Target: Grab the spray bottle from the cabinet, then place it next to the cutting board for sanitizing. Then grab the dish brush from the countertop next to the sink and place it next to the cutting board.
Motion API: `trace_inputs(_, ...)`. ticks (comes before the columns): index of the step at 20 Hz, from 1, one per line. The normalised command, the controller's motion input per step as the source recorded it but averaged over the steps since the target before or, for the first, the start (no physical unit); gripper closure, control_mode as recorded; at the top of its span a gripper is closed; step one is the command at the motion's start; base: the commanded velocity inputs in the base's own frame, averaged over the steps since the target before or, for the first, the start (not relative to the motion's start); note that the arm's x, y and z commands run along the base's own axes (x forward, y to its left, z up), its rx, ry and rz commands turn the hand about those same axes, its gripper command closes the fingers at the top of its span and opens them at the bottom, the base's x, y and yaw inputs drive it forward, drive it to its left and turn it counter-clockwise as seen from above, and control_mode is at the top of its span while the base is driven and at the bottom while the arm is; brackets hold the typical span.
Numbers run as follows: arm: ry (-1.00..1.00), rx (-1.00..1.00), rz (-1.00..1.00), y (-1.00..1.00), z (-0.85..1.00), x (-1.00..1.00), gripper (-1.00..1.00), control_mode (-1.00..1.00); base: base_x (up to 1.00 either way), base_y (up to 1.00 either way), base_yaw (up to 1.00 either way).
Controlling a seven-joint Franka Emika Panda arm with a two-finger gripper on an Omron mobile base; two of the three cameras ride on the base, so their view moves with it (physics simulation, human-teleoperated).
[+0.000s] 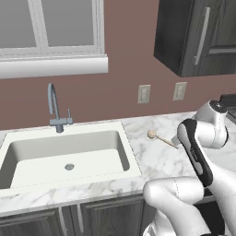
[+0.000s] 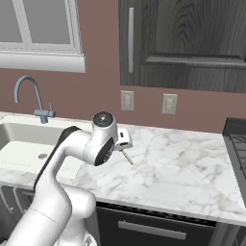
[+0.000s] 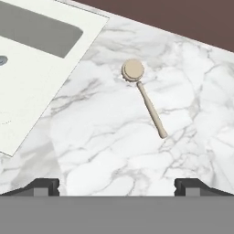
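The two-finger gripper (image 3: pixel 117 185) hangs above the white, grey-veined marble countertop (image 3: pixel 114 146) with its jaws spread fully apart and nothing held between them. The small pale wooden dish brush (image 3: pixel 143 95), with round disc head and thin straight handle, lies flat on the marble ahead of the jaws, apart from both fingertips (image 3: pixel 45 185), with its head pointing away from them. The white rectangular recessed sink (image 3: pixel 32 59) lies beyond the left-hand fingertip, its rim near the brush head.

dish brush (image 3: pixel 144 97) on countertop (image 3: pixel 114 146) | right of sink (image 1: pixel 69 156) | faucet (image 1: pixel 55 108) behind sink
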Motion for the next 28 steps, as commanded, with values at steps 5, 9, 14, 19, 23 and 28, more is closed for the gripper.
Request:
trace_inputs(5,0.1,0.0,0.01,0.0,-0.24,0.48,-1.0,-1.0,0.0,0.0,0.0)
trace_inputs(9,0.08,0.0,0.02,0.0,-0.31,0.43,-1.0,-1.0,0.0,0.0,0.0)
trace_inputs(14,0.07,0.0,0.04,-0.04,-0.36,0.36,-1.0,-1.0,0.0,0.0,0.0)
trace_inputs(19,0.03,0.0,0.05,-0.09,-0.38,0.28,-1.0,-1.0,0.0,0.0,0.0)
trace_inputs(23,0.05,0.0,0.05,-0.01,-0.38,0.34,-1.0,-1.0,0.0,0.0,0.0)
trace_inputs(28,0.02,0.0,0.04,-0.08,-0.29,0.24,-1.0,-1.0,0.0,0.0,0.0)
